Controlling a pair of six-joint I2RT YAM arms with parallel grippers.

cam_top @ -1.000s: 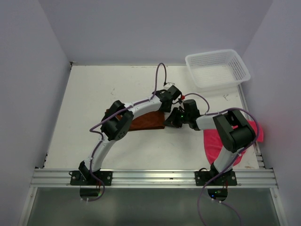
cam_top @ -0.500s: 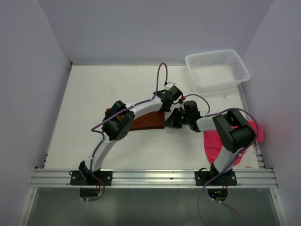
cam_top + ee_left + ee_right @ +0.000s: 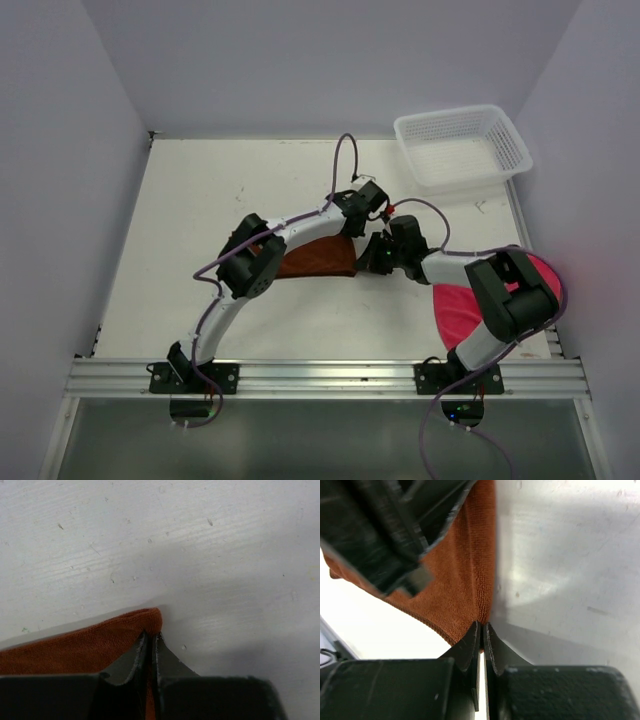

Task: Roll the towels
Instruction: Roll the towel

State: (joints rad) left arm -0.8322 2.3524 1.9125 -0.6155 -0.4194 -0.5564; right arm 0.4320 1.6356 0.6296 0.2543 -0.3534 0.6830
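The rust-brown towel (image 3: 315, 258) lies on the white table, mostly under the left arm. My left gripper (image 3: 355, 228) is shut on its far right corner; in the left wrist view the towel (image 3: 90, 642) bunches at the closed fingertips (image 3: 151, 636). My right gripper (image 3: 372, 258) is shut on the towel's near right corner; in the right wrist view the towel (image 3: 465, 580) runs into the closed tips (image 3: 483, 626). The bright pink towel (image 3: 462, 305) lies crumpled at the right edge, partly under the right arm.
A white mesh basket (image 3: 462, 146) stands at the back right corner. Grey walls enclose the table on three sides. A metal rail (image 3: 320, 376) runs along the near edge by the arm bases.
Both grippers have drawn the towel's right end slightly toward the right and near side. The right arm's elbow has dropped lower and to the right.
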